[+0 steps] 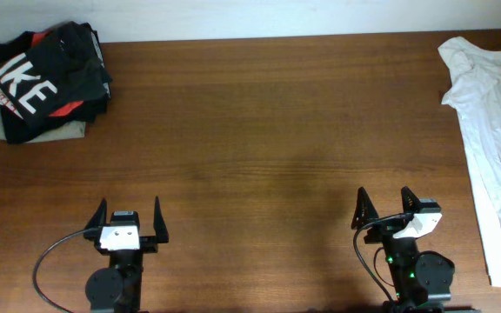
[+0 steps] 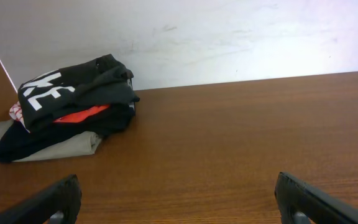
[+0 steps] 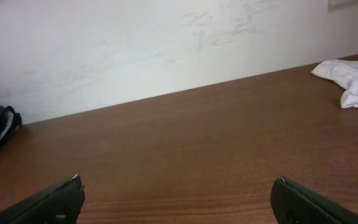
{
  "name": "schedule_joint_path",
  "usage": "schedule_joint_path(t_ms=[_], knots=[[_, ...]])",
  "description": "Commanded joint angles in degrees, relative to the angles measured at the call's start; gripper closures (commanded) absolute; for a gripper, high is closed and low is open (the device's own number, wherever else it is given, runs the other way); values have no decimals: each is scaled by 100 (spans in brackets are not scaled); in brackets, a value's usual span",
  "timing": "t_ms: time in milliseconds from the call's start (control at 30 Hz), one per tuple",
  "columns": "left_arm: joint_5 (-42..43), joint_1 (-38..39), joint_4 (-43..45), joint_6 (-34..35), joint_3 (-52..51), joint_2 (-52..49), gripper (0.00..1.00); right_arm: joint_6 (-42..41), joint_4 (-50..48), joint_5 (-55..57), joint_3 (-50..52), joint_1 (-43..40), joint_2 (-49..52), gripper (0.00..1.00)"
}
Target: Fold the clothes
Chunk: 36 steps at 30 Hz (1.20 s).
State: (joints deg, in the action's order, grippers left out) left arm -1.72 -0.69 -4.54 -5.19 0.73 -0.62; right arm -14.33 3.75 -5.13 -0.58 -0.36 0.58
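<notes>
With the left gripper (image 1: 130, 209) and right gripper (image 1: 383, 202) at the near edge, jaws wide and empty, the right should pinch one edge, not a bunch, of the crumpled white garment (image 1: 494, 130) along the right side of the desk (image 1: 259, 130) and drag it to the centre.

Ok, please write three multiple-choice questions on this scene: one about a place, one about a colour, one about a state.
1. Where does the white garment lie?
A) in the middle
B) at the right edge of the table
C) between the arms

2. The letters on the dark pile are:
A) white
B) yellow
C) green

3. The left claw and right claw are:
A) shut on cloth
B) out of view
C) open, empty

Answers:
1 B, it lies along the right side.
2 A, white print on black.
3 C, fingers are spread with nothing between.
</notes>
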Motion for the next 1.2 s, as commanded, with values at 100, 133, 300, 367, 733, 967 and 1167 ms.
schedule_joint_path(t_ms=[100,133,300,367,733,967,1167], knots=[[85,33,-24,-114,-20,28,1,39,37,50,26,35,-37,1],[87,33,-24,-111,-20,28,1,39,37,50,26,35,-37,1],[87,33,-24,-111,-20,28,1,39,37,50,26,35,-37,1],[87,33,-24,-114,-20,28,1,39,37,50,26,35,-37,1],[85,31,-24,-111,-20,28,1,39,37,50,26,35,-37,1],[87,33,-24,-111,-20,28,1,39,37,50,26,35,-37,1],[87,33,-24,-114,-20,28,1,-35,-129,-514,26,37,-39,1]])
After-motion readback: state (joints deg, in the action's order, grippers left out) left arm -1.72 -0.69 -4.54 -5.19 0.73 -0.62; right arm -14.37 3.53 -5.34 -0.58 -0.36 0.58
